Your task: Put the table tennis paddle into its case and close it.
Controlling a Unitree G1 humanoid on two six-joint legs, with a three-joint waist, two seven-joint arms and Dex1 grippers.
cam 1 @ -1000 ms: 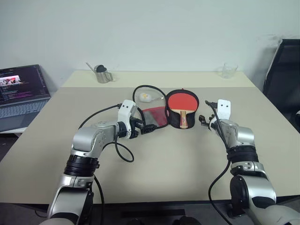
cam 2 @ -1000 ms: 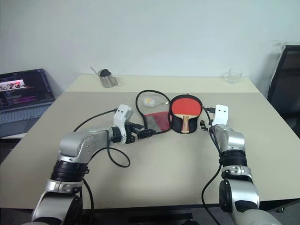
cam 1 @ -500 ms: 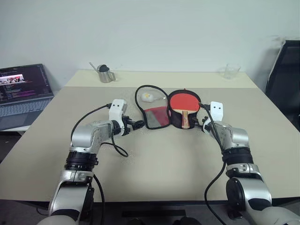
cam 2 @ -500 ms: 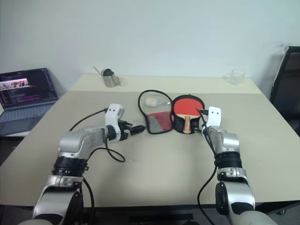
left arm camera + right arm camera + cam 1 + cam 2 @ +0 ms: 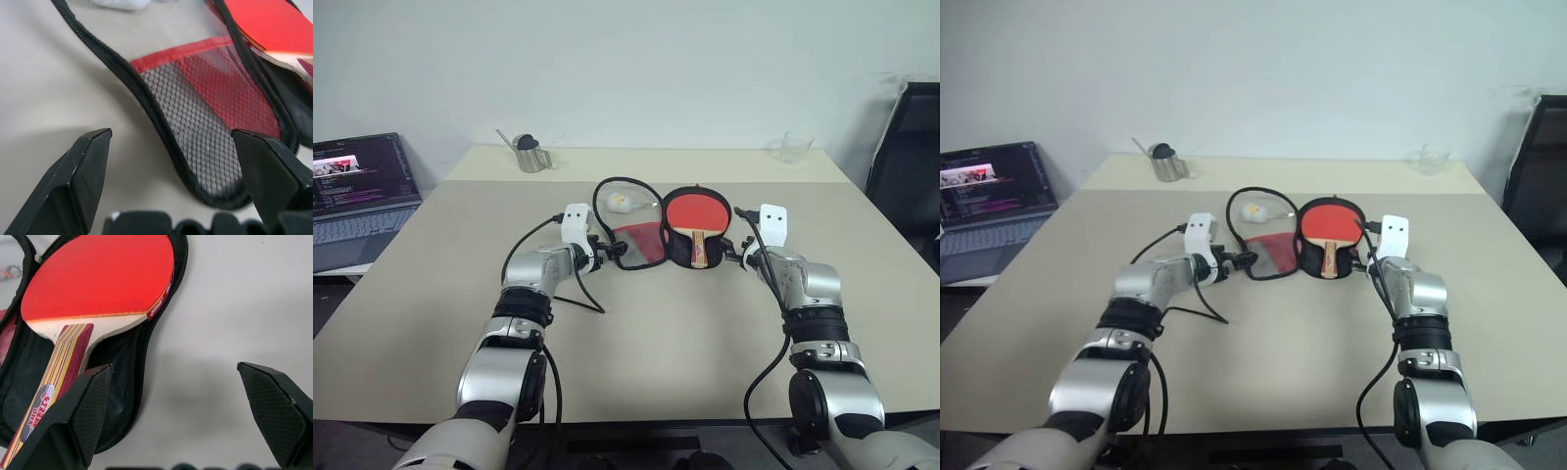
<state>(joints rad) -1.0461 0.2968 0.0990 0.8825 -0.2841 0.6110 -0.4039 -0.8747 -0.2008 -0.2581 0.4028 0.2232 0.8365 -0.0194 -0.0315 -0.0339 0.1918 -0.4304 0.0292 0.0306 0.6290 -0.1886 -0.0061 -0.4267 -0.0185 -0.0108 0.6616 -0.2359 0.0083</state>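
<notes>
On the table (image 5: 636, 333) ahead of us, the table tennis paddle (image 5: 695, 217) lies in the open case (image 5: 651, 235). Our left gripper (image 5: 612, 251) and right gripper (image 5: 734, 253) flank it, both spread wide, holding nothing. Contact with the mesh flap (image 5: 215, 122) seems likely.

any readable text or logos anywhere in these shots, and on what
Paddle, red side edge of the blade: white print, too blurred to read.
Paddle handle, oval label: red lettering, too blurred to read.
Laptop, screen: lines of text, too small to read.
The case shows no lettering.
</notes>
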